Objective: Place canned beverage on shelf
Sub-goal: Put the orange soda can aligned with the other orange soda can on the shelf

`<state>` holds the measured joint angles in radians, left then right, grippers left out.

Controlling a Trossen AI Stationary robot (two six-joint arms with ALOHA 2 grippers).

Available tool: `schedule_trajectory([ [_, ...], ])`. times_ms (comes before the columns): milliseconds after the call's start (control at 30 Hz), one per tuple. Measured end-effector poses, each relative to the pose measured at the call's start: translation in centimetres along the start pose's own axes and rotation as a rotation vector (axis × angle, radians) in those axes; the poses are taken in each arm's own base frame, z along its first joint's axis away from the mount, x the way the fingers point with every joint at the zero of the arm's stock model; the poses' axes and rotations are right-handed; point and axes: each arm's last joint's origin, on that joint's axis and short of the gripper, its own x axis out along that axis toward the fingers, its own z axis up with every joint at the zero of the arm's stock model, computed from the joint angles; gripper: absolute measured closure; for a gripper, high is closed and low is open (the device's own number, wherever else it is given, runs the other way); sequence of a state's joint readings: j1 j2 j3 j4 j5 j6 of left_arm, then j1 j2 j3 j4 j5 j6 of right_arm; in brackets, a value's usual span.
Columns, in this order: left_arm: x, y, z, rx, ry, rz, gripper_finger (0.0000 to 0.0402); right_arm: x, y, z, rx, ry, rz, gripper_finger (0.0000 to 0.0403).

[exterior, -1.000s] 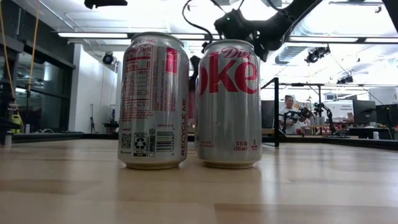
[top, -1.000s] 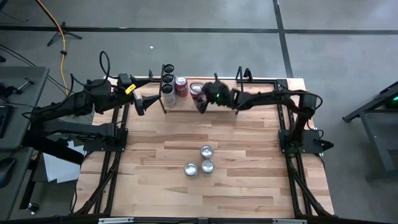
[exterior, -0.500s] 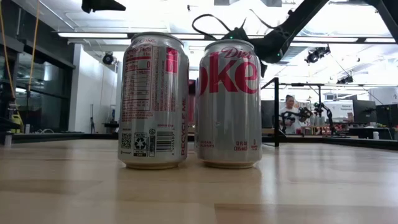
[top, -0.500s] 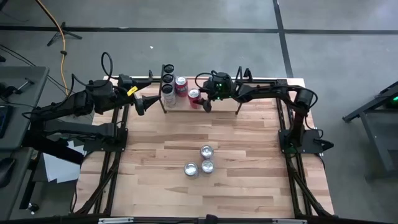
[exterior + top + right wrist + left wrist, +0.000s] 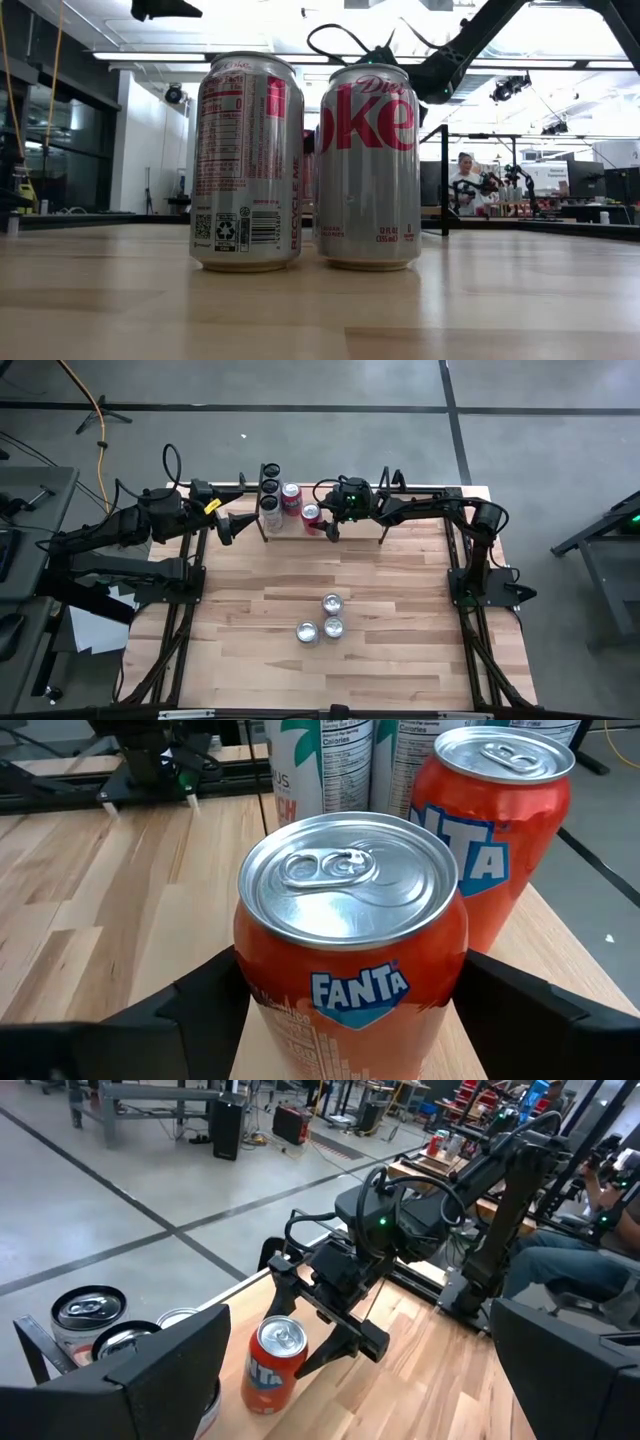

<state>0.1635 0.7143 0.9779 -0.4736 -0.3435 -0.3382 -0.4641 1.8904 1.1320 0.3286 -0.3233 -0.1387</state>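
We have the Fanta can [image 5: 350, 935] standing upright on the shelf [image 5: 350, 520], beside a second orange can [image 5: 490, 830] and the tall cans [image 5: 270, 495] at the rack's left end. Our right gripper [image 5: 328, 525] straddles the Fanta can with its fingers spread at either side; we cannot tell if they touch it. Our left gripper [image 5: 225, 528] waits wide open, just left of the shelf. Placement looks nearly done: what remains is letting go and backing off. Three cans [image 5: 322, 618] wait mid-table.

The high view looked straight down on the bench [image 5: 400, 660]; the low view sat level, close behind two cans [image 5: 305, 160]. Both wrist views shared the orange can [image 5: 350, 940].
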Motion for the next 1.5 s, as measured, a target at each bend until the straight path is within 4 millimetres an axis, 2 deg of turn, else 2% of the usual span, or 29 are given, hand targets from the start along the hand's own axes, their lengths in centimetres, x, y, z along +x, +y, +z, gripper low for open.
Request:
schedule_trajectory([
  [1500,0.00,0.00,0.00,0.001,0.000,0.000,0.0002,0.03,-0.02,-0.16,0.007,0.016,-0.010,0.0100],
])
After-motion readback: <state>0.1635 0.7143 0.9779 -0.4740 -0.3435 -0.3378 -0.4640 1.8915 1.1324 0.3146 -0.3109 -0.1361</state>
